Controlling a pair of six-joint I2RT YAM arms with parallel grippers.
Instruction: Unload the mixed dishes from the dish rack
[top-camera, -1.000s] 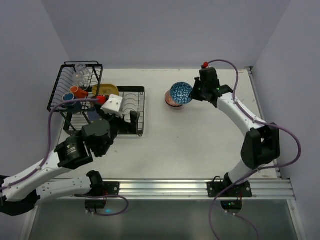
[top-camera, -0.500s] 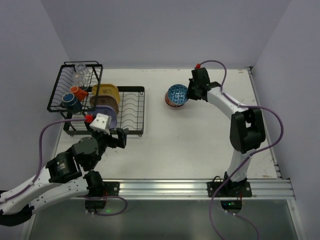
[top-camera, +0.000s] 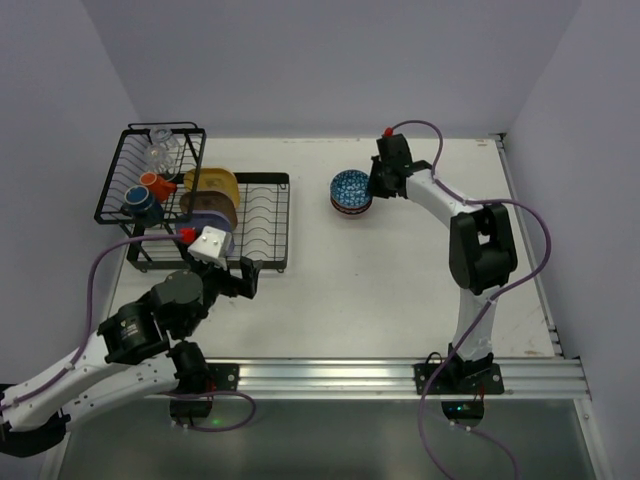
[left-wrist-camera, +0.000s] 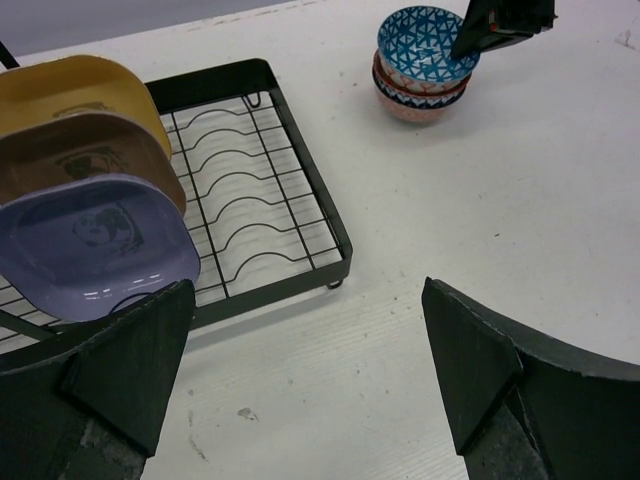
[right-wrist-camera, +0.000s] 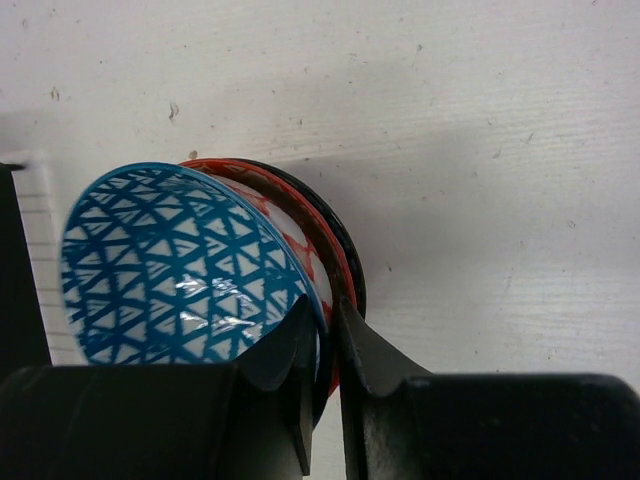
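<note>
Overhead, the right gripper (top-camera: 372, 186) sat at the upper middle of the frame, its claw clamped on the rim of the blue-white bowl (top-camera: 351, 186). Its wrist view confirmed this: the fingers (right-wrist-camera: 298, 372) were nearly together, with the near rim of the blue-white bowl (right-wrist-camera: 180, 265) pinched between them, one finger inside the bowl and one outside. That bowl was nested on top of a reddish bowl (right-wrist-camera: 322, 243), which sat in turn in a dark-rimmed bowl (right-wrist-camera: 347, 255). The stack stood on the white table (top-camera: 400, 280), to the right of the dish rack (top-camera: 262, 212) and well apart from it. The left gripper (top-camera: 245, 275) hung at lower left of the overhead frame, just beside the near edge of the rack's flat slotted tray. Its claw was spread wide and held nothing, and its wrist view showed one finger in each lower corner with bare table between them. Three rounded-square plates stood on edge at the left end of the tray. The yellow plate (left-wrist-camera: 80, 85) was farthest up the frame, the tan plate (left-wrist-camera: 80, 150) in the middle, and the lavender plate (left-wrist-camera: 90, 240) lowest. The raised basket (top-camera: 120, 180), at upper left of the overhead frame, held an orange mug (top-camera: 152, 182), with a dark mug (top-camera: 140, 203) just below it. A clear glass (top-camera: 160, 152) was toward the basket's back. How many glasses were there could not be told.
</note>
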